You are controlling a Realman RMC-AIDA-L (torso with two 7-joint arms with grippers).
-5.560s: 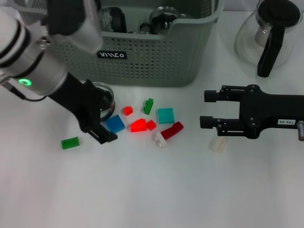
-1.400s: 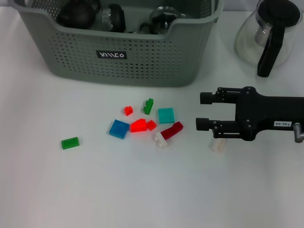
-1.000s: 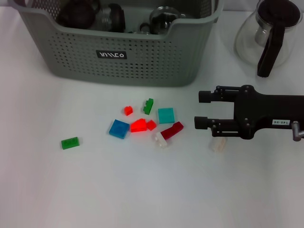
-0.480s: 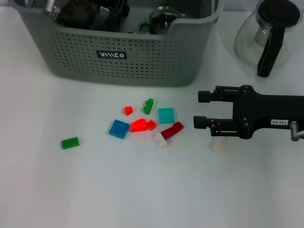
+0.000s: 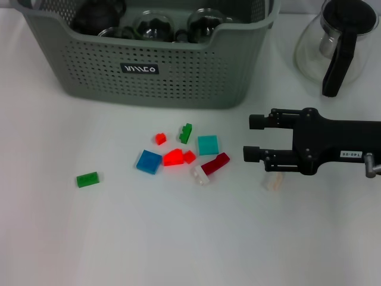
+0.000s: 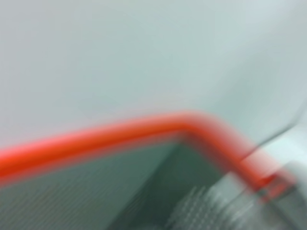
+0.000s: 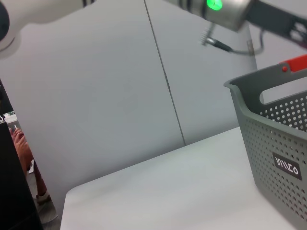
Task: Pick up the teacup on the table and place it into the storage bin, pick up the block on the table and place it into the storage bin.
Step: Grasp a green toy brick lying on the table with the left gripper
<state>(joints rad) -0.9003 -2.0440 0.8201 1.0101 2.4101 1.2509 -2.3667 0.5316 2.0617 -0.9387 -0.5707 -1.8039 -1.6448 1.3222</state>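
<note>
Blocks lie scattered below the storage bin (image 5: 178, 71); the dark red block (image 5: 215, 163) sits just left of the right gripper (image 5: 250, 138). Its fingers are spread and empty, so it should straddle that block squarely before closing. Left gripper is above the bin.

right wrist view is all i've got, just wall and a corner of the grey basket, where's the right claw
Observer: The right claw is open over the white table, just right of a dark red plastic block.
Operator: anything under it
Observer: A translucent white block lies beneath the arm, behind the fingertips.
Operator: teacup binned yet
Observer: The grey-green perforated storage bin holds clear glass cups and a dark teapot. No cup is on the table. The left claw shows above the bin.
</note>
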